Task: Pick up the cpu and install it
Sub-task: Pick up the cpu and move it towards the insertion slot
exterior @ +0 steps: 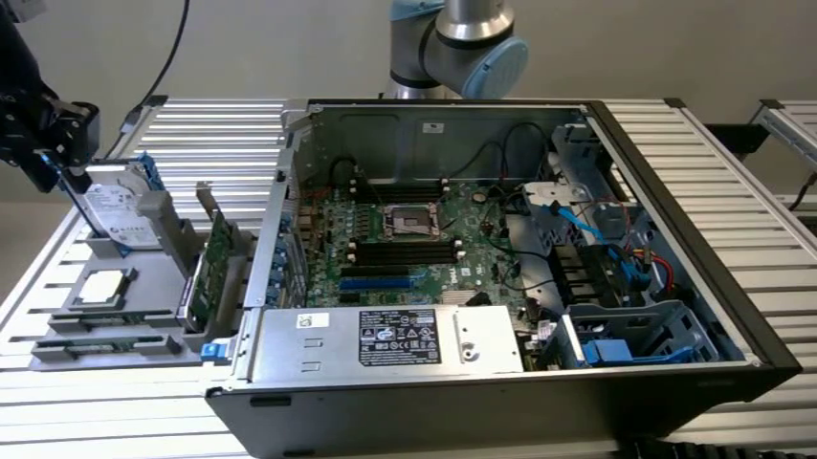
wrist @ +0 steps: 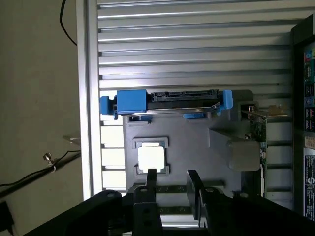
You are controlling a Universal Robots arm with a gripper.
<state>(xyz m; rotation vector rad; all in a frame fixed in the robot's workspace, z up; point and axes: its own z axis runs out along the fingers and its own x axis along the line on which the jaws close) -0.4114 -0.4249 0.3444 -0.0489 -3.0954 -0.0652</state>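
The cpu (exterior: 105, 285) is a small silver square lying flat in a recess of the grey holder (exterior: 151, 311), at the exterior view's left. In the wrist view the cpu (wrist: 150, 157) glares bright white, just beyond one fingertip. My gripper (exterior: 52, 143) hangs high above the holder's far end, near the hard drive. In the wrist view my gripper (wrist: 171, 179) is open, with nothing between its two dark fingers (wrist: 151, 183). The motherboard's socket (exterior: 411, 222) sits in the middle of the open computer case (exterior: 690, 287).
On the holder a hard drive (exterior: 113, 206) with blue bracket stands upright, a green card (exterior: 210, 263) stands on edge beside it, and a memory stick (exterior: 102, 341) lies at the front. The case wall (exterior: 287, 191) rises right next to the holder. Cables fill the case's right side.
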